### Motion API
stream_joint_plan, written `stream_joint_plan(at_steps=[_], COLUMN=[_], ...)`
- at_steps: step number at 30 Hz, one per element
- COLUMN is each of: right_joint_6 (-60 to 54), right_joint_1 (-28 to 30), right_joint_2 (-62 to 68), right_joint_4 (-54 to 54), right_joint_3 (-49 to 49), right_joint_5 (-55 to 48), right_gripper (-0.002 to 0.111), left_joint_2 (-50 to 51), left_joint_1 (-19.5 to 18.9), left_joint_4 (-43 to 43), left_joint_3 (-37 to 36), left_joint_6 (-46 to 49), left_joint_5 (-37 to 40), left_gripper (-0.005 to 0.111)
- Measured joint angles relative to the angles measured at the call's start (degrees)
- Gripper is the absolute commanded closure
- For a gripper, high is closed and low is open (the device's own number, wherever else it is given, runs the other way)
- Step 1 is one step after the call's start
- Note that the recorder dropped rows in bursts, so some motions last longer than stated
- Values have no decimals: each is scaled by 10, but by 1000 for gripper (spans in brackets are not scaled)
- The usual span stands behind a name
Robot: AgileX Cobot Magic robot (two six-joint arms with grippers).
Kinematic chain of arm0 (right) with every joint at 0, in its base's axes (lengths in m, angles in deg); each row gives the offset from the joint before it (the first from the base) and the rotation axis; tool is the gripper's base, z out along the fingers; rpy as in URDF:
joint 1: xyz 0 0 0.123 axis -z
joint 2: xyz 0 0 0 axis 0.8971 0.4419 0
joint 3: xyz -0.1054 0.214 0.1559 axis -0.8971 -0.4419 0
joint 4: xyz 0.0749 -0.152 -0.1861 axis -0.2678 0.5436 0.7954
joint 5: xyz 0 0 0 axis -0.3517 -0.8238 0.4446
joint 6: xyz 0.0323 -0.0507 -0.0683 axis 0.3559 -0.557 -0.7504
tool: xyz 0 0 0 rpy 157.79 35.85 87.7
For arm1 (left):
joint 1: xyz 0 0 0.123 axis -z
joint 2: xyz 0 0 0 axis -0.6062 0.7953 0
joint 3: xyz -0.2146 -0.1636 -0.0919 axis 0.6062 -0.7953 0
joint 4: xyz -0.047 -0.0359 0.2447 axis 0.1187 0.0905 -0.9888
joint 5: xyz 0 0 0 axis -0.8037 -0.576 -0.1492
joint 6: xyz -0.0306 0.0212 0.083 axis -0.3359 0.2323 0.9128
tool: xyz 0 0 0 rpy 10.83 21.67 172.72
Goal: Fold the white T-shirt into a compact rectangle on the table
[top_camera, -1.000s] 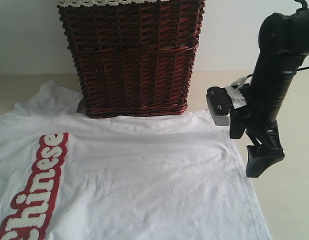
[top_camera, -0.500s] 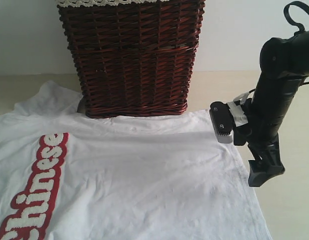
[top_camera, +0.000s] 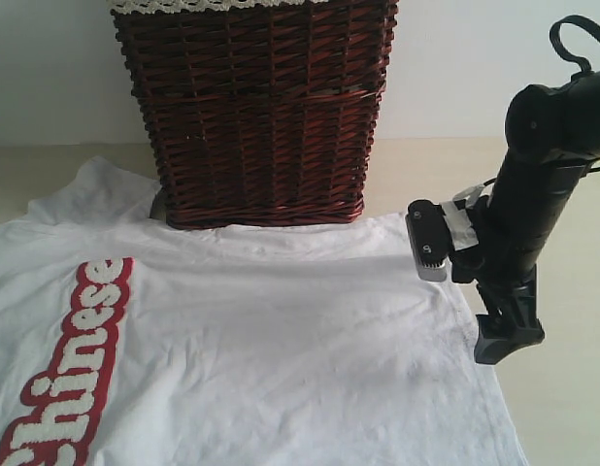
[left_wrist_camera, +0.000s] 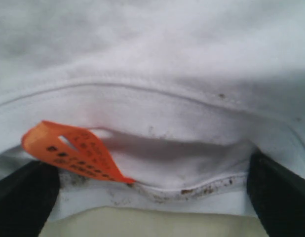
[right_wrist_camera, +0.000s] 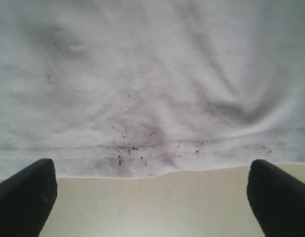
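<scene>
The T-shirt (top_camera: 281, 340) lies flat on the table (top_camera: 562, 417) before the basket (top_camera: 261, 116), so the left gripper (left_wrist_camera: 152, 190) (jaws wide apart at the collar) and the right gripper (right_wrist_camera: 152, 185), equally wide at the hem, should straddle the edge squarely before pinching.

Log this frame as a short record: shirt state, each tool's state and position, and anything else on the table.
shirt: white T-shirt spread flat on the table, unfolded
print: red lettering band at the left of the exterior view
left tool: open, straddling the collar by the orange tag, nothing held
right tool: open, at the hem on the shirt's right edge, nothing held
other: wicker basket behind the shirt
folds made: none visible
</scene>
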Motion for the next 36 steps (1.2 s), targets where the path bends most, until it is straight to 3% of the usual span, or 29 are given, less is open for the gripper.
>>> stream_joint_plan(at_steps=[36], right_joint_6=[1], right_joint_1=[0], right_joint_2=[46], right_joint_4=[0], right_joint_3=[1], right_joint_5=[7], right_gripper=[3], left_joint_2=[0], left_joint_1=[0], left_joint_4=[0], left_joint_3=[0], left_joint_6=[0], left_joint_5=[0], left_gripper=[3])
